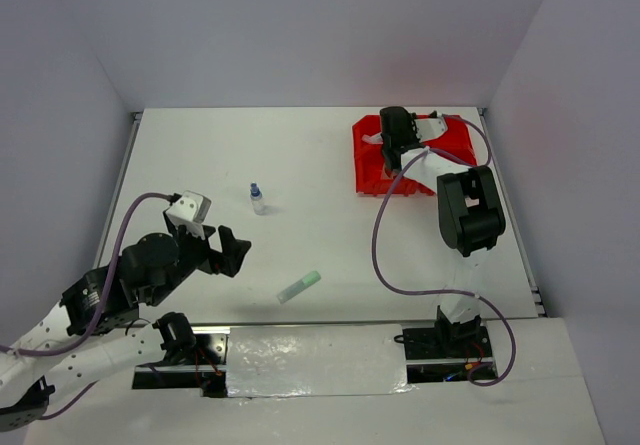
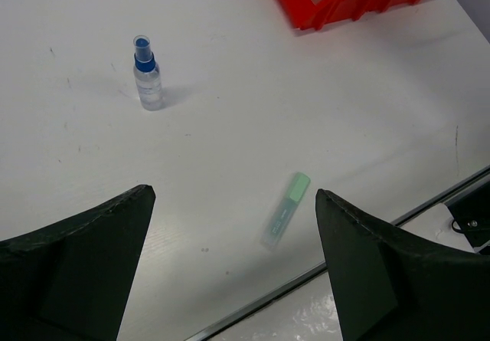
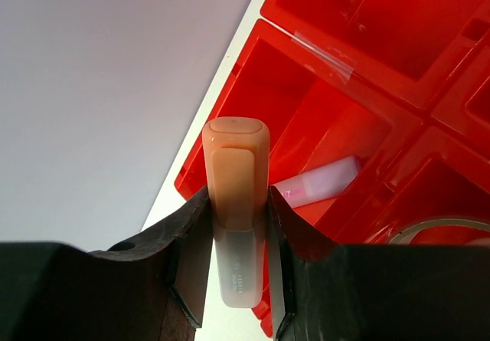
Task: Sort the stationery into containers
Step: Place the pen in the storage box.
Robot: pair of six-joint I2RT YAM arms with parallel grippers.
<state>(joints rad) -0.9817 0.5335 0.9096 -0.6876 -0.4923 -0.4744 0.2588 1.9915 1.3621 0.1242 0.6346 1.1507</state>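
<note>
Orange highlighter (image 3: 236, 157): clamped upright between the fingers of the right gripper (image 3: 237, 203), cap end upward in the wrist view. The jaws are partly closed and press on both sides of the barrel. The clear lower end of the barrel sticks out below the fingers.

Containers (image 3: 306, 80): red block of open bins, directly beneath the held highlighter. In the overhead view the right gripper (image 1: 398, 140) hangs over the far left part of the containers (image 1: 375, 177).

Inside the containers:
- pink highlighter (image 3: 318, 181) lying flat on the floor of the compartment nearest the held highlighter
- tape roll (image 3: 429, 227) in the adjoining compartment, only partly in view
- strip of clear tape (image 3: 321, 54) across one dividing wall

Away from the containers, on the white surface (image 1: 330, 165):
- small clear bottle (image 1: 257, 198) with a blue cap, upright, well apart to the left of the containers
- green highlighter (image 1: 299, 286) lying flat, further from the containers than the bottle, toward the near edge

Left gripper (image 1: 228, 253): well apart from the containers, above the surface near the left arm's base. Its jaws are spread wide and hold nothing. In its wrist view the green highlighter (image 2: 285, 211) lies between the two fingers (image 2: 76, 272) without touching either.
</note>
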